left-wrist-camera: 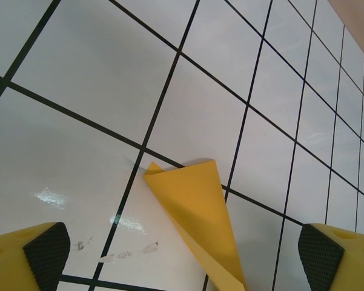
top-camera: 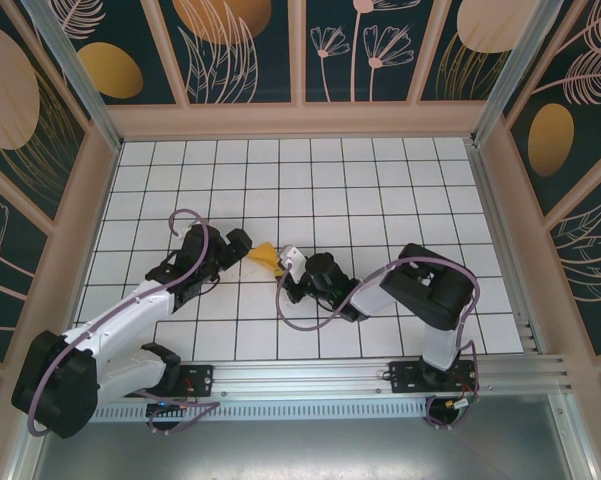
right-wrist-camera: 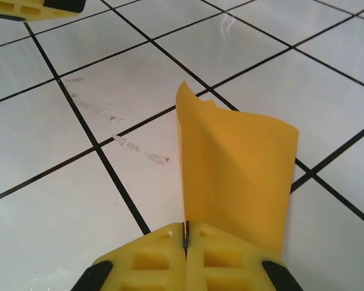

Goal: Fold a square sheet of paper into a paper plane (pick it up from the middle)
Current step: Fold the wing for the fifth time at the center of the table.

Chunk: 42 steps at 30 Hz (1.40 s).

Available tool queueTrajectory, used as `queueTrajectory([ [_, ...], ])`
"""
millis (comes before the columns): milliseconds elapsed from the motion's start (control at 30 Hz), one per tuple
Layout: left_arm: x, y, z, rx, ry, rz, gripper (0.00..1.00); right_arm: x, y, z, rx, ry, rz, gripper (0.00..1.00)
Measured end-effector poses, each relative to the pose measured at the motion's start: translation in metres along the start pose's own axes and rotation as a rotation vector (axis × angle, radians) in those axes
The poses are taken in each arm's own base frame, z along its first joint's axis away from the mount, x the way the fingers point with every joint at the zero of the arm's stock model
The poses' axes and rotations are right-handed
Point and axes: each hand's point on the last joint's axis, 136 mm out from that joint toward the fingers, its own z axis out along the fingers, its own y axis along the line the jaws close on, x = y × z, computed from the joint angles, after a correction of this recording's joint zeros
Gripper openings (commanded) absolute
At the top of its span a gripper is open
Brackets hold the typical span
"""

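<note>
The orange-yellow sheet of paper (top-camera: 264, 256) is folded into a smaller, tapering piece with a crease. My right gripper (top-camera: 288, 262) is shut on its near end, and the paper (right-wrist-camera: 236, 176) stands up from the closed jaws (right-wrist-camera: 186, 233) over the white tiles. In the left wrist view the paper (left-wrist-camera: 200, 212) runs as a wedge from the middle down to the bottom edge, its wide end curling above the floor. My left gripper (left-wrist-camera: 183, 250) is open, one black pad (left-wrist-camera: 45, 248) on each side of the paper, touching nothing. In the top view it (top-camera: 242, 243) sits just left of the paper.
The floor is a white tiled grid (top-camera: 380, 190) with black lines, walled by tan frames and dark floral panels (top-camera: 250, 50). Small scuff marks (right-wrist-camera: 139, 148) lie on a tile beside the paper. An aluminium rail (top-camera: 360, 375) runs along the near edge by the arm bases.
</note>
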Motion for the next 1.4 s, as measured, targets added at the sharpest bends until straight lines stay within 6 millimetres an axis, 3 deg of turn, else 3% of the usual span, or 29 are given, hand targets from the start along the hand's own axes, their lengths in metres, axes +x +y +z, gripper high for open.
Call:
queueTrajectory([
  [167,0.003,0.005,0.001,-0.002,0.003,0.001,0.98,0.012,-0.006,-0.001,-0.021,0.059,0.110,0.00],
  [367,0.011,0.013,0.004,-0.005,0.021,0.004,0.99,0.010,-0.007,0.002,-0.050,0.078,0.206,0.00],
  [767,0.016,-0.004,0.007,0.073,0.053,0.044,0.94,0.007,-0.025,-0.001,-0.069,0.081,0.451,0.00],
  [1133,0.034,-0.019,0.026,0.167,0.145,0.076,0.68,-0.007,-0.039,-0.008,-0.119,0.031,0.655,0.00],
  [1400,0.050,-0.029,0.040,0.216,0.196,0.095,0.54,-0.002,-0.041,-0.018,-0.152,0.011,0.775,0.00],
])
